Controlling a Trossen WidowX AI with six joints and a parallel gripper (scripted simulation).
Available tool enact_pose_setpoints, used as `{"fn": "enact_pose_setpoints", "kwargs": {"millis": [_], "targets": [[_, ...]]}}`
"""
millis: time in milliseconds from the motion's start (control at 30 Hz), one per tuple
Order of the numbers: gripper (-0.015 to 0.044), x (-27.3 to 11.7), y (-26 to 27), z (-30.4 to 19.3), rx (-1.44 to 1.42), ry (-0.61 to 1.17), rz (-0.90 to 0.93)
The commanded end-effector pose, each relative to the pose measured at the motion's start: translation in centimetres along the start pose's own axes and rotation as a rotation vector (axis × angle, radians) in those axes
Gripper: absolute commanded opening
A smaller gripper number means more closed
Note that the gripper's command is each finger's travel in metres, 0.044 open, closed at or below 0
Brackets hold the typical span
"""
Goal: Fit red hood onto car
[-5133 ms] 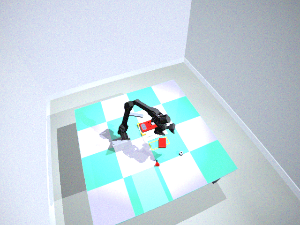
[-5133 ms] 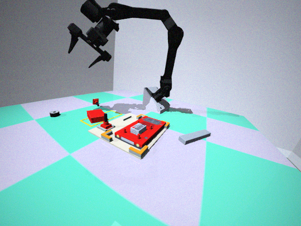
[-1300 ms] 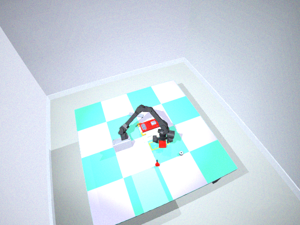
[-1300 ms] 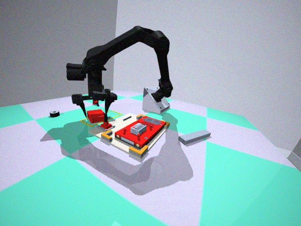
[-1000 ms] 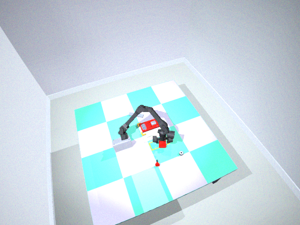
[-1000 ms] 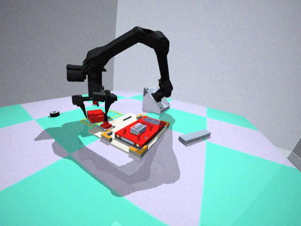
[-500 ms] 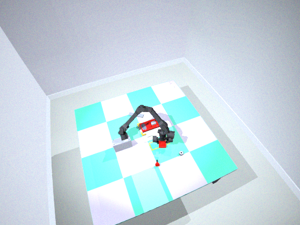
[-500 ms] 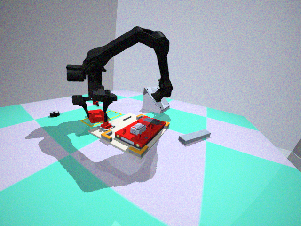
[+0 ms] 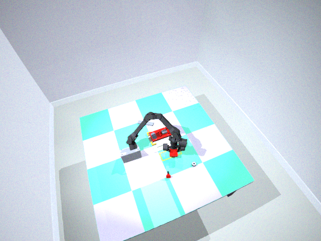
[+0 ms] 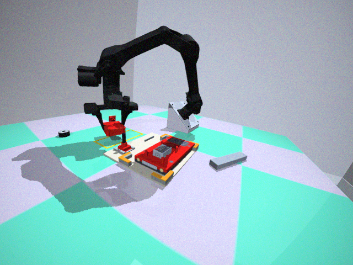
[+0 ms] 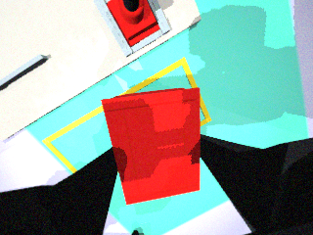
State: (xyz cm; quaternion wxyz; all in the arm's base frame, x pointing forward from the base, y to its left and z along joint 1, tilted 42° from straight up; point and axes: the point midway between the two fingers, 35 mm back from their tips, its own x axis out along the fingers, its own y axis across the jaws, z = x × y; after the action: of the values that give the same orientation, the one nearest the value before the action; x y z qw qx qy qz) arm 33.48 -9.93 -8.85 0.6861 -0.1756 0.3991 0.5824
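The red hood [image 9: 173, 152] [image 10: 113, 128] [image 11: 156, 147] is clamped between the two fingers of the gripper [image 9: 173, 149] [image 10: 113, 126] [image 11: 156, 144], which are pressed against its opposite sides. It is held over the yellow outline [image 9: 162, 159] [image 10: 101, 144] [image 11: 83, 120] beside the pale board [image 10: 142, 139] [image 11: 54, 54] (whether its underside touches the table [image 9: 145, 171] [image 10: 199, 213] [image 11: 235, 59] cannot be told). The red chassis [image 9: 158, 135] [image 10: 176, 150], with the grey engine block [image 9: 164, 131] [image 10: 161, 150] on its deck, is seated among orange corner brackets [image 10: 125, 159], well apart from the hood.
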Motion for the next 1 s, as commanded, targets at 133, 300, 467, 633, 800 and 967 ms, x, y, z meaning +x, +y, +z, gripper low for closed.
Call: {"fn": "enact_pose_setpoints", "kwargs": {"millis": [133, 300, 467, 633, 800, 967], "targets": [[0.0, -3.4, -0.1, 0.0, -0.006, 0.006, -0.009], [0.0, -5.1, -0.1, -0.1, -0.006, 0.007, -0.009], [0.0, -6.3, -0.1, -0.1, -0.005, 0.007, -0.009], [0.0, -6.3, -0.1, 0.1, 0.002, 0.004, -0.008], [0.0, -6.5, 0.1, 1.9, 0.095, 0.007, -0.01], [0.0, -6.7, 0.4, 4.1, 0.201, 0.01, -0.013]]}}
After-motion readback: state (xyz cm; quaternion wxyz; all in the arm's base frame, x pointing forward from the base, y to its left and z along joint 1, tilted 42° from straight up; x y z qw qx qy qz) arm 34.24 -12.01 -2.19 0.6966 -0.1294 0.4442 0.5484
